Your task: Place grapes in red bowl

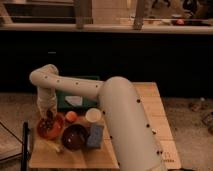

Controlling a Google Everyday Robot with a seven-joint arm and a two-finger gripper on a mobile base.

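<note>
Hanging right over the red bowl (50, 128), the end effector (48, 116) looks nearly done, the grapes (48, 121) just beneath it, though I cannot tell its grip

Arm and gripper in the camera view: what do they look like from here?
The arm is a thick, smooth cream-white tube with rounded elbows and rows of small dark dots. No cables show. The gripper, over the red bowl, is darker and slimmer than the arm, showing no clear markings.
</note>
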